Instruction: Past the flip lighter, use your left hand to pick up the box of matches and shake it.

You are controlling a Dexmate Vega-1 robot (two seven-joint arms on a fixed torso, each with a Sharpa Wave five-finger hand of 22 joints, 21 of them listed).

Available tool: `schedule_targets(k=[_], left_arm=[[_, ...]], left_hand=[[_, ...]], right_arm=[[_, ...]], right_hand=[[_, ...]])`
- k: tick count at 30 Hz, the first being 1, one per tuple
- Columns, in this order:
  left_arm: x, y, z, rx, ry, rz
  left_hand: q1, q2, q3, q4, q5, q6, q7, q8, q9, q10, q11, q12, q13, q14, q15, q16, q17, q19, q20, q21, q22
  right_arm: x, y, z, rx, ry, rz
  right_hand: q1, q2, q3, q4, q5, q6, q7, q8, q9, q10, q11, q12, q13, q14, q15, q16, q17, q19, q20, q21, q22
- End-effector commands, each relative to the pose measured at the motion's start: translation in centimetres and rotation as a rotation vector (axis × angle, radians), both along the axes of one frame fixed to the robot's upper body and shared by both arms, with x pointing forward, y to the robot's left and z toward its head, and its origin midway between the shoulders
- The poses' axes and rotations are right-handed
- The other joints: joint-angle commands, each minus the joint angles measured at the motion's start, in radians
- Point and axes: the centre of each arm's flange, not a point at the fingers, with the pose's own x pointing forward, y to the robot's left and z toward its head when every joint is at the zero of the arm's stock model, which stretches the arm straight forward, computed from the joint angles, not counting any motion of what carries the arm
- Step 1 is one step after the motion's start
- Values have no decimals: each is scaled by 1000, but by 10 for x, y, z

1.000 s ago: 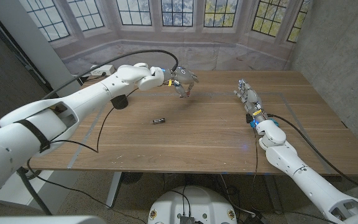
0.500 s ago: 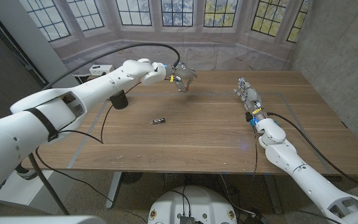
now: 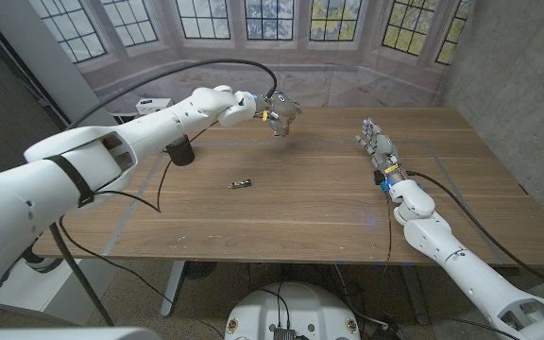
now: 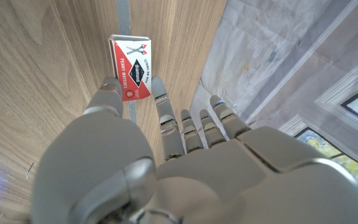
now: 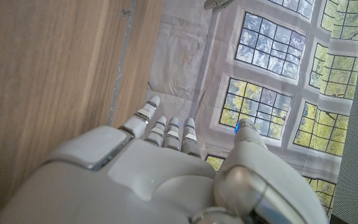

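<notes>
A black cylindrical object (image 3: 180, 151) stands near the worktop's (image 3: 300, 208) left edge, partly behind the left arm. That arm reaches from the near left corner across to the far edge, a black cable (image 3: 206, 71) looping above it. The left hand (image 3: 279, 111) hangs over the far edge a little left of the middle, fingers pointing mostly level, tipped slightly down. In the left wrist view the box of matches (image 4: 130, 67), red and white with printed lettering, is pinched between the thumb (image 4: 109, 93) and a finger (image 4: 161, 102), the other fingers lying alongside, loosely extended. The box shows above the wood grain and a grey tape line; whether it touches the worktop cannot be told from that view, while in the head view the hand appears raised above the surface.

The flip lighter (image 3: 241, 183), small and dark, lies on the worktop nearer the robot than the left hand, left of the middle and well apart from the box.

Toward the right edge, the right hand (image 3: 376, 144) is over the worktop beyond its forearm, fingers extended toward the far edge and a little apart, holding nothing. The right wrist view shows its fingers (image 5: 166, 130) straight beside the wood, with a backdrop of leaded windows (image 5: 272, 99) beyond.
</notes>
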Motion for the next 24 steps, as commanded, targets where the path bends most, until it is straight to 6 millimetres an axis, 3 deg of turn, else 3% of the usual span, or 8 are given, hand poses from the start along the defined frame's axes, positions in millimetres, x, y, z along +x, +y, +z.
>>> schedule_targets(k=[1, 24], left_arm=[[-19, -8, -13, -15, 32, -39], [-68, -17, -52, -32, 98, -91]], left_hand=[[0, 9, 9, 1, -1, 1, -2, 3, 2, 7, -2, 2, 3, 9, -2, 5, 4, 3, -5, 2, 4], [-4, 11, 9, 2, -2, 0, -3, 2, 1, 9, -2, 1, 3, 9, 0, 5, 4, -5, -7, -1, 4]], right_arm=[[0, 2, -4, -3, 6, 8], [-7, 4, -1, -25, -8, 18]], right_hand=[[-6, 3, 6, -1, 0, 9, -1, 2, 4, 7, 3, 4, 4, 6, 1, 7, 4, 7, 2, -1, 5], [-5, 3, 7, -1, 0, 9, -1, 2, 4, 7, 2, 4, 4, 7, 0, 7, 4, 7, 3, -1, 5]])
